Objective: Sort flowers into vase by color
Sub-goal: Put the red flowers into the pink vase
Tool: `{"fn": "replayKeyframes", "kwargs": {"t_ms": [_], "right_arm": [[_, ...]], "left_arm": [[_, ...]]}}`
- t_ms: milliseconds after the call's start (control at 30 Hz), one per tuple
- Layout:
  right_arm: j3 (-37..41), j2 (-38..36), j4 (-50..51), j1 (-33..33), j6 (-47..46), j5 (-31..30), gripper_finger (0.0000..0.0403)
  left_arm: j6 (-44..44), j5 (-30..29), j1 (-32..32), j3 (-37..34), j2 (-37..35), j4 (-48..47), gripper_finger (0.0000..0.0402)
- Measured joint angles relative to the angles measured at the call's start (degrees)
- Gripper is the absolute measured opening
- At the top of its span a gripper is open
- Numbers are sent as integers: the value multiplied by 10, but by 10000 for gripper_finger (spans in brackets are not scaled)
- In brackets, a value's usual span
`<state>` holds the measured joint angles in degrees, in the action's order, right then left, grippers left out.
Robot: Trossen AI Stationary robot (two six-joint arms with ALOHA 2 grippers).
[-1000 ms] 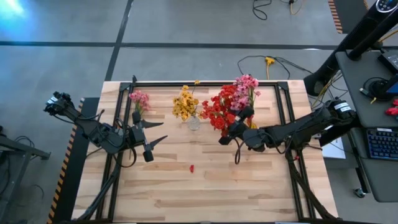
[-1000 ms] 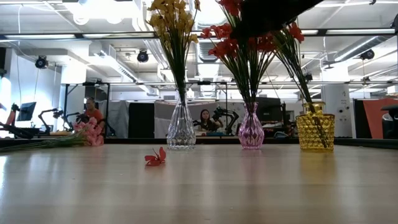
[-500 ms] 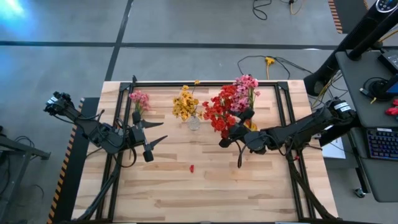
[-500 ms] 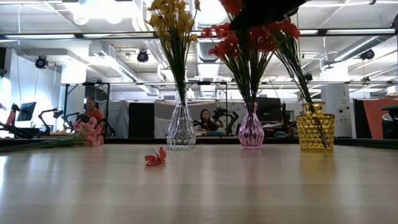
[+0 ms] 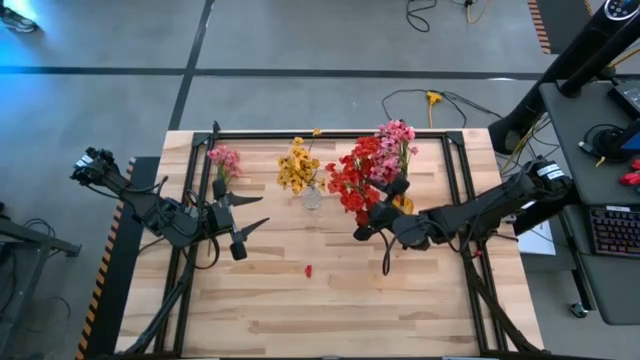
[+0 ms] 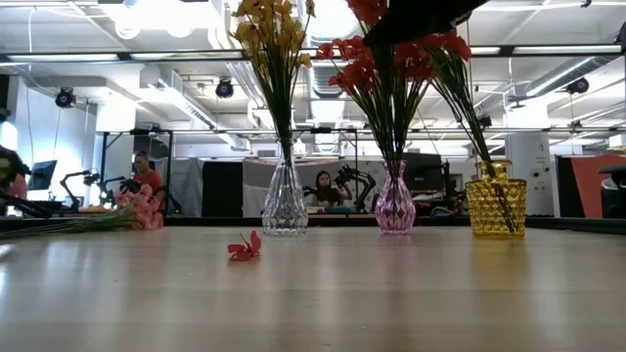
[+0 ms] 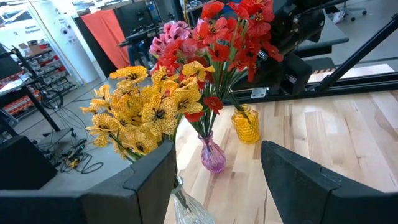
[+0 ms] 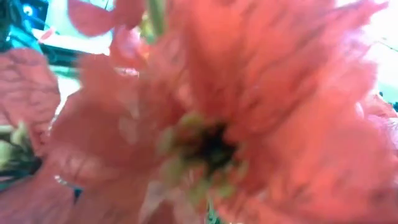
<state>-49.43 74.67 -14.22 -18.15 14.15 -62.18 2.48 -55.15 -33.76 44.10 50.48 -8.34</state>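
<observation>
Hovering with our right gripper (image 5: 371, 211) spread open at the red flowers (image 5: 356, 173) in the middle vase.

We keep nothing in either claw: our left gripper (image 5: 236, 217) waits open over the table's left side, near the pink flowers (image 5: 224, 159) lying flat at the back left. Yellow flowers (image 6: 271, 27) stand in the clear vase (image 6: 285, 200), red ones in the pink vase (image 6: 395, 204), more pink ones in the amber vase (image 6: 495, 201). One red blossom (image 6: 245, 247) lies loose on the table (image 5: 330, 310).
</observation>
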Motion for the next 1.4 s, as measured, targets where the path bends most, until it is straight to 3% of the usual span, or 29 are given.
{"fn": "replayKeyframes", "kwargs": {"t_ms": [767,1400], "right_arm": [[0,0,109,-5,-101,2,279],[0,0,105,-4,-106,2,125]], "left_arm": [[0,0,0,0,0,0,220],[0,0,0,0,0,0,220]]}}
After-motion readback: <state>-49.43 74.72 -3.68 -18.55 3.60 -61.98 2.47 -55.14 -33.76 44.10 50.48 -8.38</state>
